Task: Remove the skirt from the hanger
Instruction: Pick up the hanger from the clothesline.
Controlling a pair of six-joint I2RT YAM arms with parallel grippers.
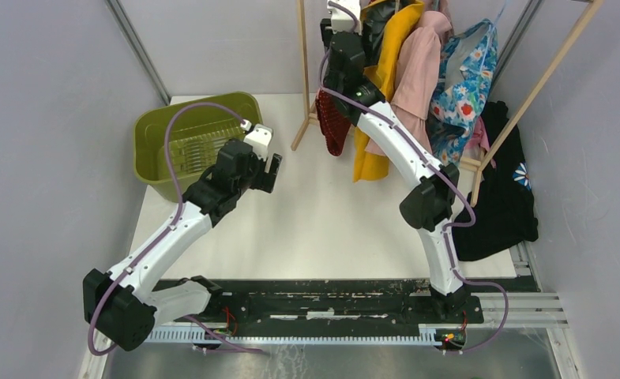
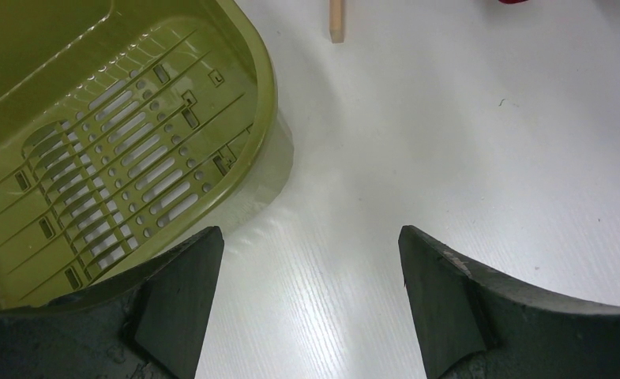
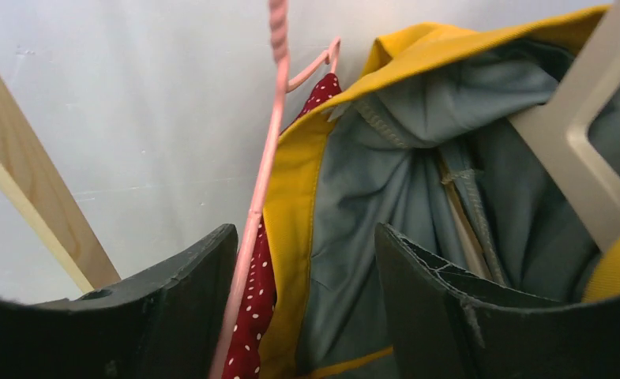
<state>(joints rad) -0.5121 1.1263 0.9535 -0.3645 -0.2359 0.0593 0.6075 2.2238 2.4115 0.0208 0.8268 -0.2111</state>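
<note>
**Right Gripper Stood Around the Skirt's Hanger at the Rack**

Nearest the bases, the left arm lay bent low over the white table (image 1: 330, 229). The left gripper (image 2: 308, 237) hung above bare tabletop, its jaws spread wide with nothing between them. Just beside it, on its left, sat an olive-green basket (image 1: 152, 130) with a slotted floor.

Farther back, the right arm extended up and away to a wooden rack (image 1: 302, 71) at the far edge of the table. The right gripper (image 3: 305, 233) stood with its jaws apart. Between them ran the thin pink hanger (image 3: 271, 134), close to the left finger, together with the front edge of a yellow jacket (image 3: 291, 205) with grey lining. Whether either finger touched the hanger could not be told.

The skirt (image 3: 251, 316), dark red with white dots, hung on that pink hanger just behind the jacket's edge. From above it showed as a red patch (image 1: 334, 122) below the gripper, between the rack's post and the jacket.

A pale, flat hanger (image 3: 575, 134) crossed the jacket's lining on the right. Beyond the jacket along the rail hung a pink garment (image 1: 417, 71) and then a blue floral one (image 1: 464, 87). A black garment (image 1: 504, 189) lay draped at the table's right edge.
</note>
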